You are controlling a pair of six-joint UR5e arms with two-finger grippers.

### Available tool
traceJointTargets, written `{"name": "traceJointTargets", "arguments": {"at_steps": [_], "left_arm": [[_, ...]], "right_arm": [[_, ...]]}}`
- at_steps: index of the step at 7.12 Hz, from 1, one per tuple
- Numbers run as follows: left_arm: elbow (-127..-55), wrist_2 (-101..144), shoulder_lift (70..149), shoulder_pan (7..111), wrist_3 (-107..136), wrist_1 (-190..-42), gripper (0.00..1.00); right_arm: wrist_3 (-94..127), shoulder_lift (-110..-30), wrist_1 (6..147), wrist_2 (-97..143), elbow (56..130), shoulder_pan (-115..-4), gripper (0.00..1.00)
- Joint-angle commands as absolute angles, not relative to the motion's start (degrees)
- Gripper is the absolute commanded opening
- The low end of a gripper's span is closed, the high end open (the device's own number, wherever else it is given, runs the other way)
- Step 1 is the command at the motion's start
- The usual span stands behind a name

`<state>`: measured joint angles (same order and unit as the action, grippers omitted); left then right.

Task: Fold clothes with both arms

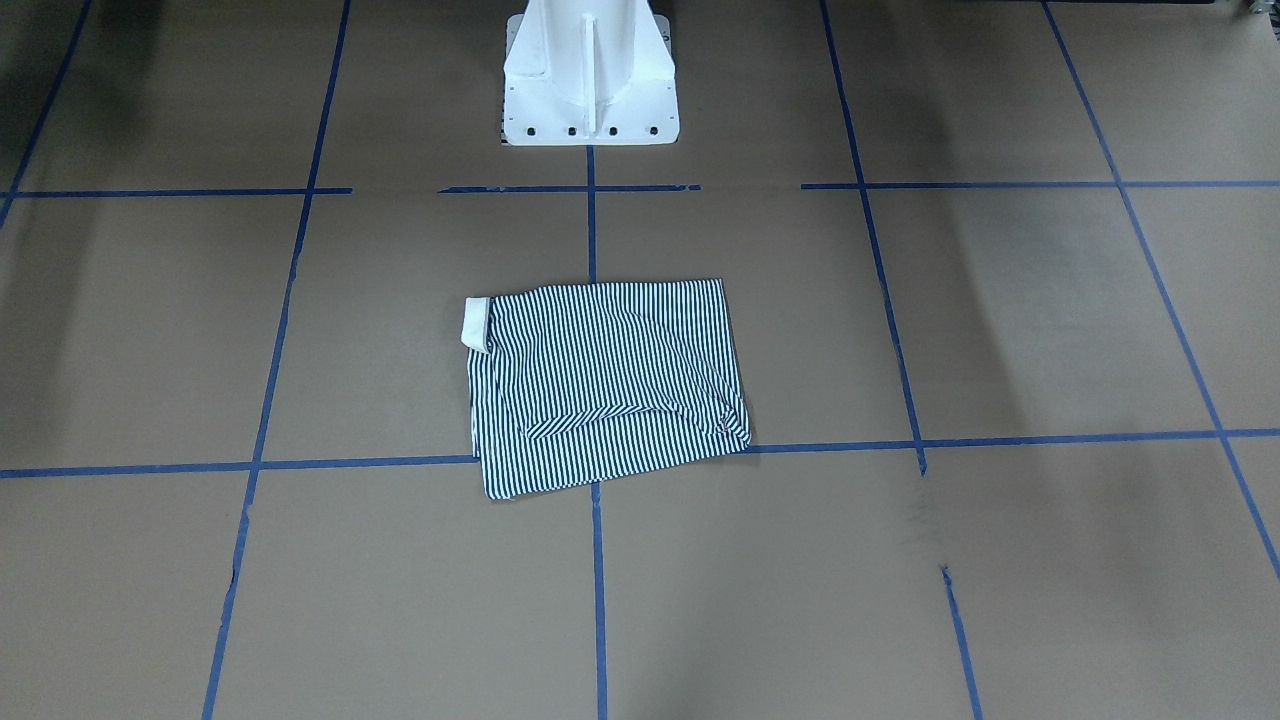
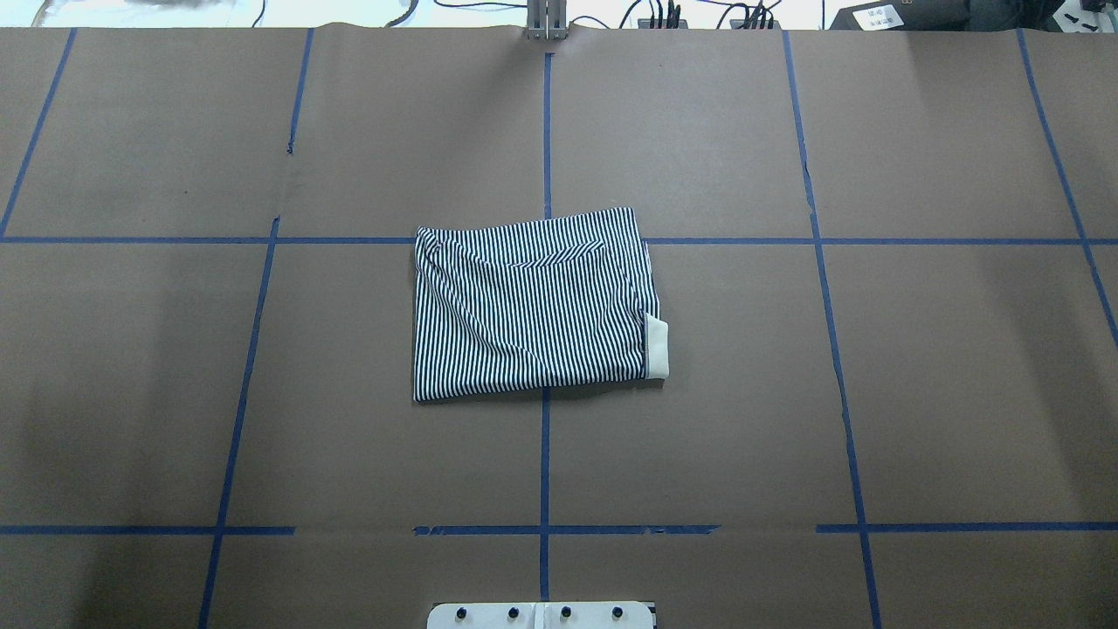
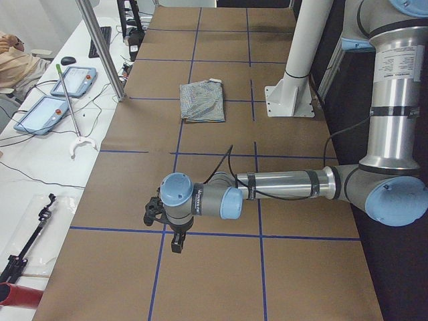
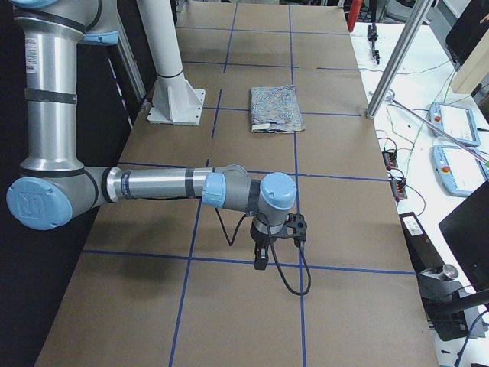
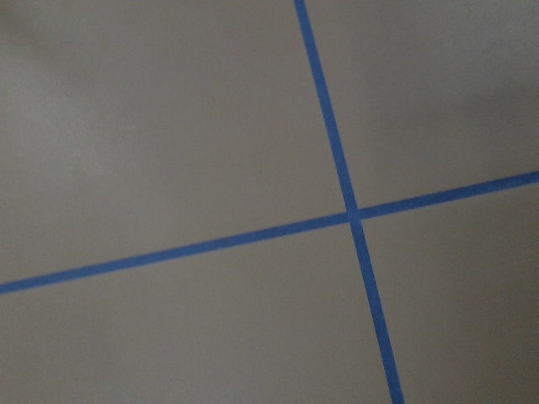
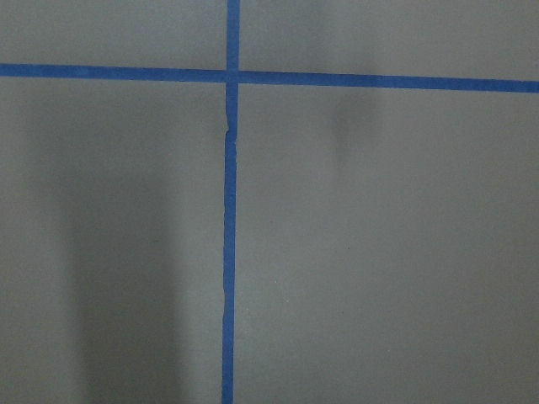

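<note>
Left pincer (image 3: 176, 241) and right pincer (image 4: 260, 258) hang over the surface (image 2: 175, 393); both are wide open. Our folded polo shirt (image 2: 533, 306) lies mid-surface, soft, light, floppy; we would pinch its stacked corners.

The left arm (image 3: 284, 185) and right arm (image 4: 157, 184) are silver-grey tubes with light blue joint caps (image 3: 177, 189), and a black cable (image 3: 227, 157) loops off each wrist (a printed label (image 3: 391, 63) wraps the left arm's upright section). Their shared white pedestal (image 1: 590, 85) has a row of dark bolts (image 1: 572, 131) along its foot.
</note>
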<state>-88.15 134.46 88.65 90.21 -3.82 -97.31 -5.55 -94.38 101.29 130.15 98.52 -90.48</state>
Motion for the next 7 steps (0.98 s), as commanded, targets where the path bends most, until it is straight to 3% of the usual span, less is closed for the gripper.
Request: {"name": "traceJointTargets", "arguments": {"at_steps": [1,7], "left_arm": [[-92.88,134.91,88.25,90.26,-3.87,-92.11,1.0],[-93.59,135.44,87.9,90.26,-3.25,-92.81,1.0]], "right_arm": [[-6.15,-94.57,101.25,130.17,98.53,-91.14,1.0],[-6.06,-94.75,101.25,130.08,98.44,-91.14,1.0]]}}
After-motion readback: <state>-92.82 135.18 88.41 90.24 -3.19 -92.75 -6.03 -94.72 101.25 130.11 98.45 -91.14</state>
